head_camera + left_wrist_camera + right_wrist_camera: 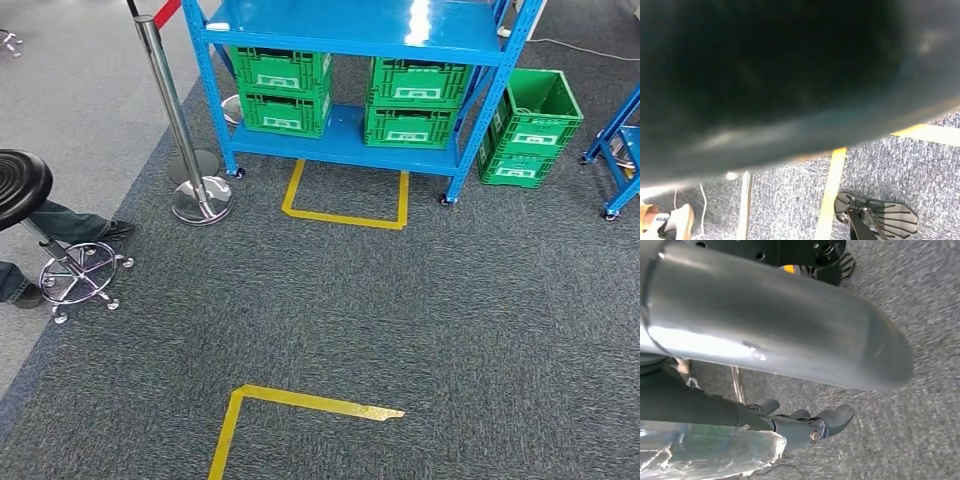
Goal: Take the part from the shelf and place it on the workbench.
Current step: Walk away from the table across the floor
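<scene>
Part (pixel 715 452) in clear crinkled plastic

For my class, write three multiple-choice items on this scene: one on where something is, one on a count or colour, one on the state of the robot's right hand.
1. Where is the open green crate?
A. On the floor beside the shelf
B. On the shelf's top level
C. On the stool

2. How many green crates sit on the blue shelf in this view?
A. Two
B. Four
C. Six

3. What does the right hand hold?
A. A green crate
B. A clear plastic-wrapped item
C. Nothing

Key: 1 A, it stands on the carpet right of the shelf leg. 2 B, two stacks of two. 3 B, the fingers rest along clear plastic wrapping.
</scene>
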### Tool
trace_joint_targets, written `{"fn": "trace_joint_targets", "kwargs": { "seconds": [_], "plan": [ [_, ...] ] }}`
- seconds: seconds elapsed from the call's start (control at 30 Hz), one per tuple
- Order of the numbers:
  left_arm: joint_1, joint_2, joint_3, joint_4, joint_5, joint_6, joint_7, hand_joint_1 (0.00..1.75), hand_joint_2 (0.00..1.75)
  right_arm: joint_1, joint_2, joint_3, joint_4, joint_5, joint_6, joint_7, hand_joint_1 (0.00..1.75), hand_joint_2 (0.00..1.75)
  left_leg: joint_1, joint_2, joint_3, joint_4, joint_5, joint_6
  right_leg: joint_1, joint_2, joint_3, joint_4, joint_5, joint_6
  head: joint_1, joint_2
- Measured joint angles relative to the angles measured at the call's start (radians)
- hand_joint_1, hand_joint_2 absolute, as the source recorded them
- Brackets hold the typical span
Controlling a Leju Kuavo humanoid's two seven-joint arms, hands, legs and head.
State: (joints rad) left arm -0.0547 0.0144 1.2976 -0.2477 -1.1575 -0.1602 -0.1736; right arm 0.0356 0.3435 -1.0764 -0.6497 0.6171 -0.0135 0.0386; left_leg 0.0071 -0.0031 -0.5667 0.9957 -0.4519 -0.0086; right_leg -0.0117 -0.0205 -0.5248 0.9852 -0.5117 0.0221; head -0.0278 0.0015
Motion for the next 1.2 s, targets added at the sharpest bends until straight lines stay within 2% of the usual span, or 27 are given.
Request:
{"fn": "trace_joint_targets", "kwargs": {
  "seconds": [1.2],
  "plan": [
    [-0.002,0.000,0.040,-0.003,-0.018,0.023,0.012,0.00,0.00,-0.003,0.006,-0.010,0.006,0.099,0.042,-0.010,0.00,0.00,0.000,0.000,0.001,0.000,-0.002,-0.001,0.000,0.000,0.001,0.000,-0.001,0.000,0.000,0.000]
  ]
}}
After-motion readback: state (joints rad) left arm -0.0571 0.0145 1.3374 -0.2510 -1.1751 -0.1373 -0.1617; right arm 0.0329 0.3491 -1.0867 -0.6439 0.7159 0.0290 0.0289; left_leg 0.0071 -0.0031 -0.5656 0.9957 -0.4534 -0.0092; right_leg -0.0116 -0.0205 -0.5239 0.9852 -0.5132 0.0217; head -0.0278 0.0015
